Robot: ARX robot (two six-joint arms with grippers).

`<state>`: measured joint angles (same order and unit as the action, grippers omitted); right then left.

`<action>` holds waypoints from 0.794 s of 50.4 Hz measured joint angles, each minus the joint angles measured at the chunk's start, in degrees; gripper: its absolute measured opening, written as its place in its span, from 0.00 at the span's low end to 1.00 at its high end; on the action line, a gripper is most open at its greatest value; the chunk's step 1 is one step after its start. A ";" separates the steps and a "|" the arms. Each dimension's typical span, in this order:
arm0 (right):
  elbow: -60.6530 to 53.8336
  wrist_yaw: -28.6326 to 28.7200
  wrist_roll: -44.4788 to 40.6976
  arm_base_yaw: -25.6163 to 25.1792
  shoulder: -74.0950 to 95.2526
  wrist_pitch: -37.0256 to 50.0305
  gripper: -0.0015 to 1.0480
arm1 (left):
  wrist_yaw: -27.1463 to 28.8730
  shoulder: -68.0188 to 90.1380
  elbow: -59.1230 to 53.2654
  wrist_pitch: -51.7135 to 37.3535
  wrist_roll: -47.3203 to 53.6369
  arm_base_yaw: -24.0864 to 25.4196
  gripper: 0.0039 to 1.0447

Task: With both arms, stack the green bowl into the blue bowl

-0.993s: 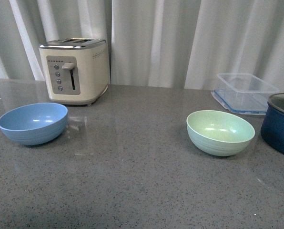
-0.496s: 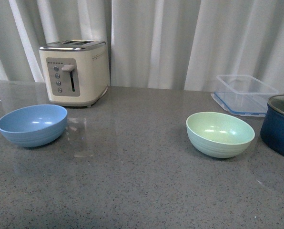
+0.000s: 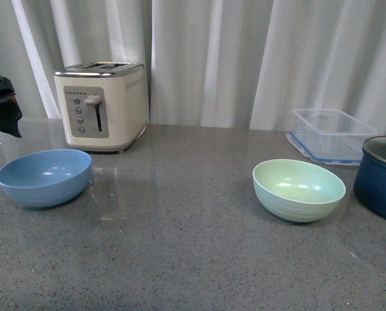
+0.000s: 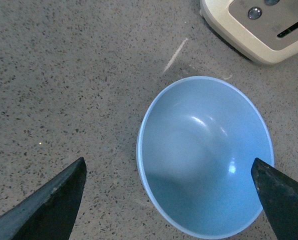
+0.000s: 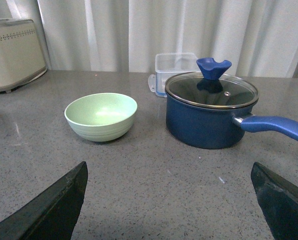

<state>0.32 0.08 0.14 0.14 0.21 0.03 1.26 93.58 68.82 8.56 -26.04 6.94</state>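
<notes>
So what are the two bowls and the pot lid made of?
The green bowl and blue bowl are probably matte plastic: dull, with soft glints and molded ridges. The pot lid is likely glass: see-through, with a shiny metal rim.

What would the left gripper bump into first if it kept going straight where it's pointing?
Probably the blue bowl. The open left gripper points down at it, with the bowl lying almost straight ahead, so its inside or rim comes first. How high the gripper hangs is unclear.
</notes>
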 joint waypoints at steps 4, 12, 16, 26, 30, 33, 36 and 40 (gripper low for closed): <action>0.00 -0.02 0.00 0.00 0.00 0.00 0.90 | 0.20 3.08 2.29 0.59 -0.22 -0.33 0.94; 0.00 -0.02 0.00 0.00 0.00 0.00 0.90 | 0.48 8.13 5.20 1.38 -0.92 -1.42 0.94; 0.00 -0.02 0.00 0.00 0.00 0.00 0.90 | 1.11 9.86 6.23 1.60 -1.09 -1.97 0.94; 0.00 -0.02 0.00 0.00 0.00 0.00 0.90 | 2.16 12.92 7.15 1.68 -1.01 -3.02 0.81; 0.00 -0.02 0.00 0.00 0.00 0.00 0.90 | 2.82 13.18 7.15 1.68 -1.05 -3.02 0.69; 0.00 -0.02 0.00 0.00 0.00 0.00 0.90 | 2.75 13.22 7.15 1.62 -1.09 -3.02 0.61; 0.00 -0.02 0.00 0.00 0.00 0.00 0.90 | 2.64 13.22 7.15 1.57 -1.09 -2.99 0.51; 0.00 -0.02 0.00 0.00 0.00 0.00 0.90 | 2.64 13.07 7.08 1.57 -1.11 -2.99 0.40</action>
<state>0.32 0.05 0.14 0.14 0.21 0.03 3.90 106.65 75.90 10.13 -27.16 3.95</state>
